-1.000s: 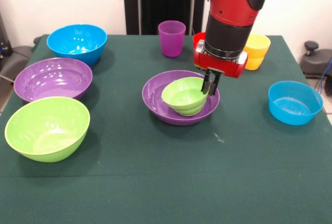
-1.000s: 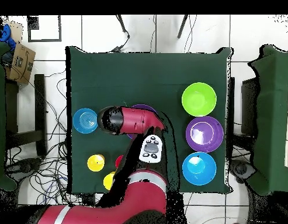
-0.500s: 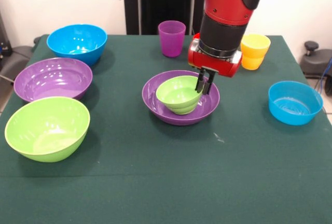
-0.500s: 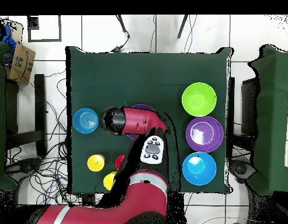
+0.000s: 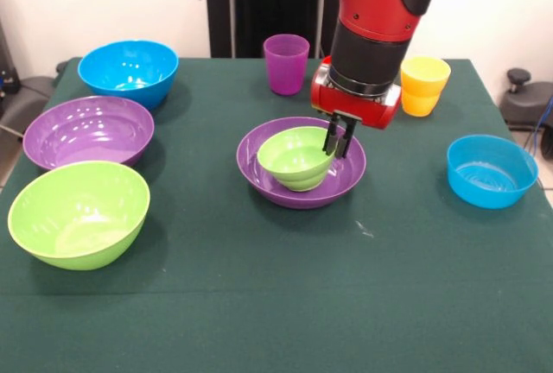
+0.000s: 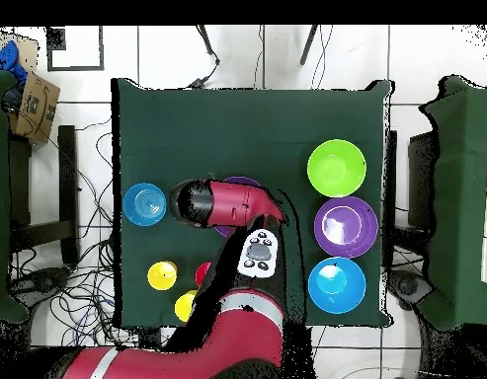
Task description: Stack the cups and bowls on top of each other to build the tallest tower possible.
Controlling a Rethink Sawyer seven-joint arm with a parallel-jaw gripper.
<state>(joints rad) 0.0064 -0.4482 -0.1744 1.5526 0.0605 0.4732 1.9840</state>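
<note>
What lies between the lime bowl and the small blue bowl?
In the front view, the purple bowl holding the small green bowl, between lime bowl and small blue bowl.

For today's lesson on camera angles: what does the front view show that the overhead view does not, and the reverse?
Only the front view shows the gripper shut on the rim of the small green bowl, which sits in a purple bowl, and the purple cup. Only the overhead view shows the cardboard box; there the arm hides the small green bowl. Both show the large green bowl and the table.
</note>
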